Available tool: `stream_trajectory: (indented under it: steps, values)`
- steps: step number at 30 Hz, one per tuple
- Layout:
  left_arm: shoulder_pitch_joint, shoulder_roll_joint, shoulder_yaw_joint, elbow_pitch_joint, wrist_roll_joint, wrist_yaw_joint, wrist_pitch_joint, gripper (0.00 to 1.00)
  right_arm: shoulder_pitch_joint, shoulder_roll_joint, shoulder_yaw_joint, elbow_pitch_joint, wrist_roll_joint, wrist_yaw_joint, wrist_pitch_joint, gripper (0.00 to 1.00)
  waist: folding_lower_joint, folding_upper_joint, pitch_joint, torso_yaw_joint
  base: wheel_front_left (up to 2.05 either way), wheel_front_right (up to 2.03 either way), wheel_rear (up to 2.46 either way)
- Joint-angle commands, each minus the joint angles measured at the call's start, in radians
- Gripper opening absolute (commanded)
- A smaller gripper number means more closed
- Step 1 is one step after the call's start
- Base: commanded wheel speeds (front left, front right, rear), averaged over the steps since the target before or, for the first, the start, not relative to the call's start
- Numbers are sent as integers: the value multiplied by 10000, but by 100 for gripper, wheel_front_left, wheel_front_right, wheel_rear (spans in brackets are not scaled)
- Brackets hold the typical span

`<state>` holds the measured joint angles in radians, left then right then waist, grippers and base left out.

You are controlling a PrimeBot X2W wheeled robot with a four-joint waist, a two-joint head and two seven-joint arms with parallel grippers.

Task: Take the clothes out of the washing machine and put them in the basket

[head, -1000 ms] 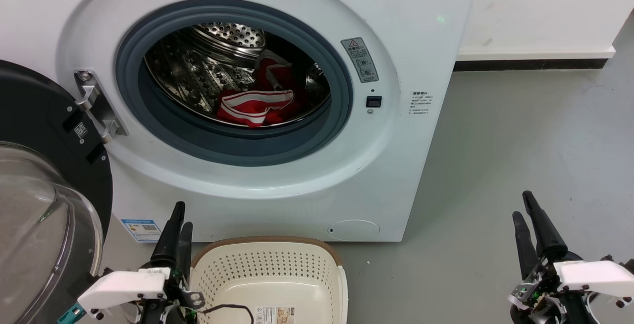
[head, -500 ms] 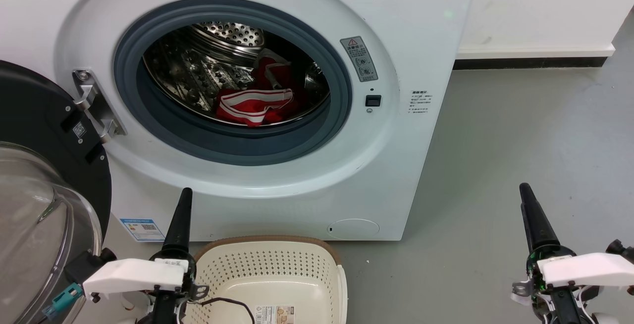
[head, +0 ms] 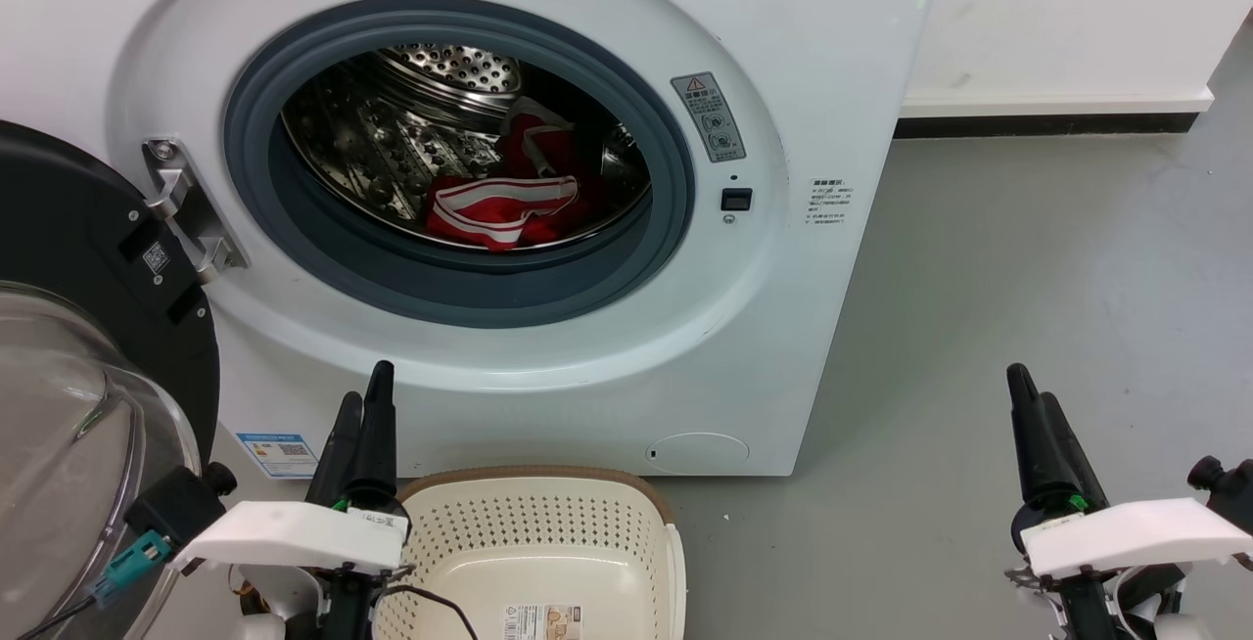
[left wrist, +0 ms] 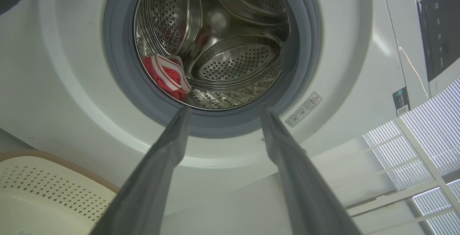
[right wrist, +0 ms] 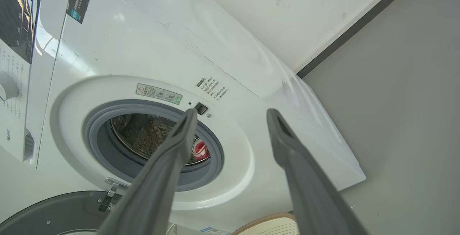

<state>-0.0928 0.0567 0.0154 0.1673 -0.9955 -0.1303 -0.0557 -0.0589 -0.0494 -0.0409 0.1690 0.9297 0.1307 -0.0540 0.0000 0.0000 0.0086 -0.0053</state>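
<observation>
The washing machine [head: 812,63] stands with its door swung open to the left. The clothes [head: 504,205], red with white stripes, lie low in the steel drum; they also show as clothes [left wrist: 164,77] and clothes [right wrist: 200,150]. The cream basket [head: 548,518] sits on the floor just before the machine, with nothing in it but a label. My left gripper [head: 364,388] is open beside the basket's left corner, pointing up at the porthole, nothing between its fingers [left wrist: 169,145]. My right gripper [head: 1033,388] is open and bare over the floor to the machine's right.
The open glass door [head: 88,395] with its dark rim stands close on my left arm's left. A grey gasket [head: 460,297] rings the porthole. Grey floor [head: 1028,258] stretches right of the machine to a white wall with a dark skirting.
Both grippers have turned about their own axes. The left fingertips have crept up toward the machine's front; the right gripper has shifted slightly left. The clothes and basket have not moved.
</observation>
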Motion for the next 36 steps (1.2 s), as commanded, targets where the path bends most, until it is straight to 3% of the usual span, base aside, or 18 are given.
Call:
stream_trajectory:
  steps: [1,11,36]
  values:
    - [-284,36,-18,-186,628,-4,-126,100,-3,-22,-2,-180,-569,0,-136,100,0,0,-6,-3,0,0,0]
    - [-207,23,-56,-203,2538,0,-451,100,162,-21,-17,-284,-2403,0,-281,100,0,0,-45,-24,0,0,0]
    - [-264,206,-321,-244,5750,254,-1114,100,495,-18,106,-919,-5707,-1,-297,100,0,0,-69,-34,0,0,0]
